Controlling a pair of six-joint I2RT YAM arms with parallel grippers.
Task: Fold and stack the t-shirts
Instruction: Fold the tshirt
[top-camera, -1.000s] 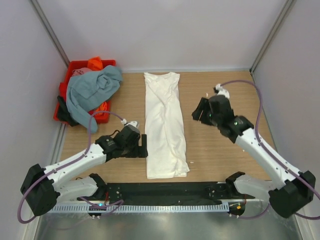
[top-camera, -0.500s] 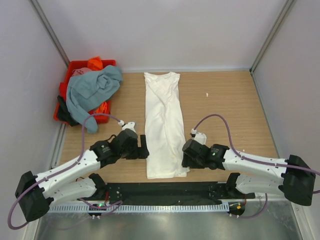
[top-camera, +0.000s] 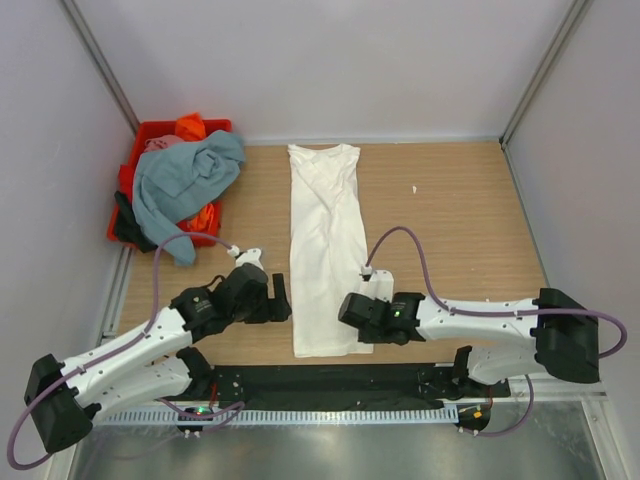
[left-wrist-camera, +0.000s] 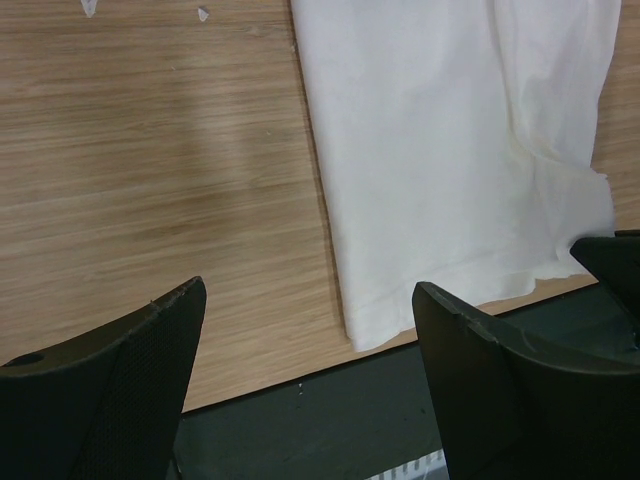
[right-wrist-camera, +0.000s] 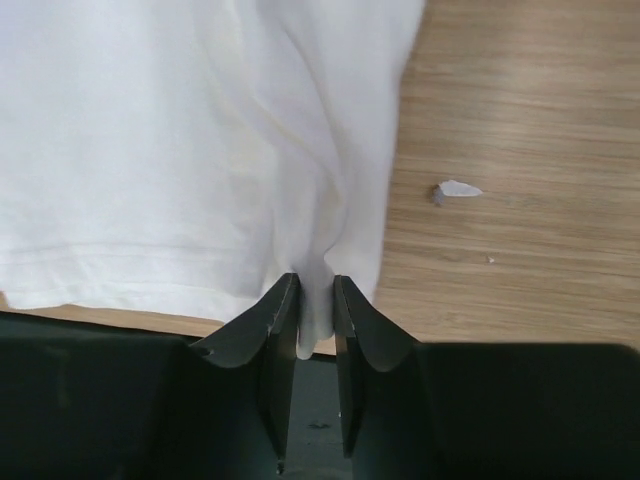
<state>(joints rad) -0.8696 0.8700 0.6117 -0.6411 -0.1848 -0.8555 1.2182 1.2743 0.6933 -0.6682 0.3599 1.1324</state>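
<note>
Long-folded white cloth t-shirt (top-camera: 325, 240) lies centred on the wooden bench (top-camera: 450, 200).
Right jaws clench its near right hem corner; left jaws stand released just beside its near left corner.

the flat shirt (top-camera: 327, 240) lies mid bench (top-camera: 460, 200), my left fingers (top-camera: 281, 296) just left of it, my right fingers (top-camera: 350, 308) on its near right corner. the crate (top-camera: 150, 129) holding a pile of shirts (top-camera: 180, 180) sits far left.

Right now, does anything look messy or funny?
Yes. The grey-blue shirt spills over the rim of the red crate at the far left, hanging onto the table. The white shirt is bunched at its near right corner, where the right gripper pinches it. A small white fleck lies beside it.
</note>
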